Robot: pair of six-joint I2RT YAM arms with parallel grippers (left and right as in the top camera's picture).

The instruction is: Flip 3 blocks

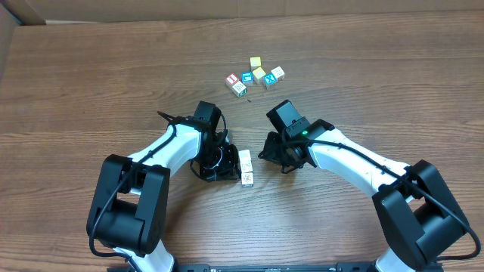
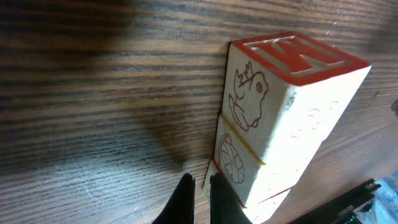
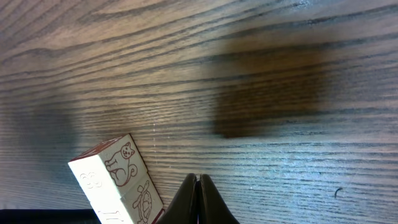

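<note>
Three blocks (image 1: 246, 168) lie in a touching row on the bench (image 1: 113, 83) between the left tool (image 2: 200, 182) and the right tool (image 3: 198, 180), each pinched closed and holding nothing just beside them; nothing here shows whether any has been flipped, so the job looks unsettled.

Wood-grain counter (image 1: 91, 91). Toward its far edge, a yellow-topped cube (image 1: 255, 63), a second yellow-topped cube (image 1: 259, 73), and just beside them a blue X-faced cube (image 1: 270, 81).
</note>
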